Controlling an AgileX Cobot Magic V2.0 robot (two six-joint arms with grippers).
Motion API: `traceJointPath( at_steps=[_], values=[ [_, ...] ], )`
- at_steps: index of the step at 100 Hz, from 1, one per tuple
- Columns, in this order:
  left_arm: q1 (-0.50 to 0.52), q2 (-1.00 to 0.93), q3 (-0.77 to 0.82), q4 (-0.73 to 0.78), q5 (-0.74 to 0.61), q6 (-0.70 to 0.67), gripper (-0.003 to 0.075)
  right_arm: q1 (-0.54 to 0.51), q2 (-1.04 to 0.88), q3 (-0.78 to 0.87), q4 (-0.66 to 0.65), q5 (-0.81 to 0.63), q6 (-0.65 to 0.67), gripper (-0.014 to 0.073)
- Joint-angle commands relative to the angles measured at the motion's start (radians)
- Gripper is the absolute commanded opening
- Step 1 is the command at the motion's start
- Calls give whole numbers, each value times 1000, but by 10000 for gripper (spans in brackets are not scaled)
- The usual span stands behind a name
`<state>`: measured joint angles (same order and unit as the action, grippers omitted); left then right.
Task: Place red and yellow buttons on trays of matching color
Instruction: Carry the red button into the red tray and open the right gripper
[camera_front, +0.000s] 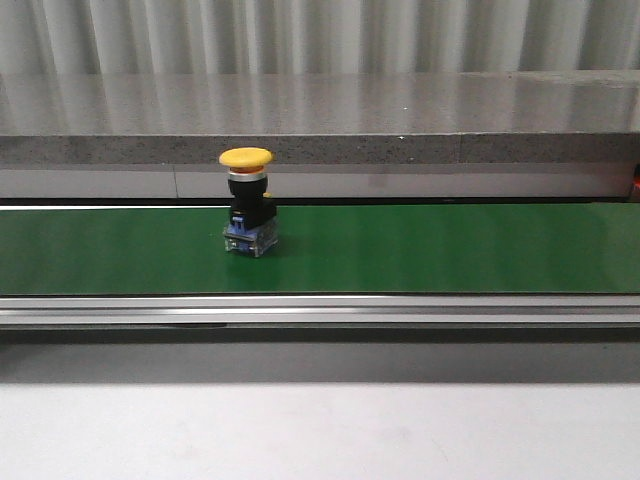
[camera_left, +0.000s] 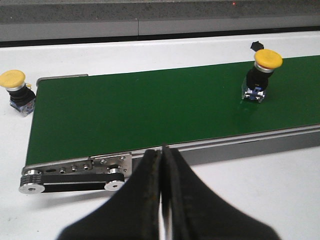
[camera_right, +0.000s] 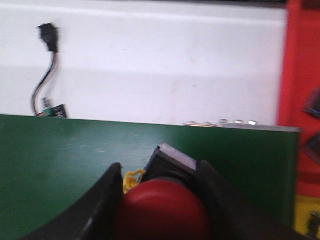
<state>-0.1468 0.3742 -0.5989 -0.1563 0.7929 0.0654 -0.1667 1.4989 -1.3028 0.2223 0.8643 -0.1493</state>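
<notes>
Red button (camera_right: 162, 210) clamped in right gripper (camera_right: 160, 200) above green belt (camera_right: 60, 160); next needs carry to red tray (camera_right: 300, 90). Yellow button (camera_front: 247, 200) upright on belt. Left gripper (camera_left: 162, 200) closed, empty.

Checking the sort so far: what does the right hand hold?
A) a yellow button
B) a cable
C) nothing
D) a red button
D: in the right wrist view, the right hand is closed around a red button over the green conveyor belt.
</notes>
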Motion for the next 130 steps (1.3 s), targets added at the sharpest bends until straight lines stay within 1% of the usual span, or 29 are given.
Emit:
traceJointPath(
  at_steps=[1, 21, 42, 58, 82, 102, 130],
  values=[
    [-7, 6, -24, -12, -71, 2, -20, -78, -42, -44, -16, -46, 27, 172],
    [-7, 6, -24, -12, -71, 2, -20, -229, -27, -74, -17, -71, 67, 172],
    [-7, 6, -24, -12, -71, 2, -20, -320, 51, -179, -17, -50, 129, 172],
    [-7, 6, -24, -12, -71, 2, -20, -337, 157, -270, -23, -14, 141, 172],
    [-7, 6, -24, -12, -71, 2, -20, -365, 277, -374, -23, -25, 167, 172],
    [-7, 6, -24, -12, -71, 2, -20, -402, 334, -385, -24, -76, 199, 172],
    [-7, 6, -24, -12, -71, 2, -20, -406, 421, -385, -21, -132, 199, 172]
  ],
)
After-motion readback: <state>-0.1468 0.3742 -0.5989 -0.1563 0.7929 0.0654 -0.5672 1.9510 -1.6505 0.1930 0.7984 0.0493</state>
